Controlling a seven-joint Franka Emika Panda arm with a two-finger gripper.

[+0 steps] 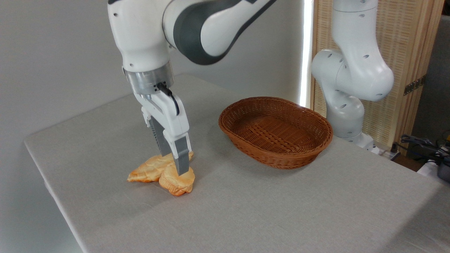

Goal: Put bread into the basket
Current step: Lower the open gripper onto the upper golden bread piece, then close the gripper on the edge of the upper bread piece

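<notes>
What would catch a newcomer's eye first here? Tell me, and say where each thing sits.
First, the big white arm reaching down at the left, its gripper open above the round bun near the table's front left part. A flat braided pastry lies right beside the bun, touching it. To the right, apart from both, sits the empty brown wicker basket, with the arm's white base behind it.

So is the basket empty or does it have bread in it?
Empty. The wicker basket shows only its bare woven bottom; the round bun sits on the table beside the braided pastry.
</notes>
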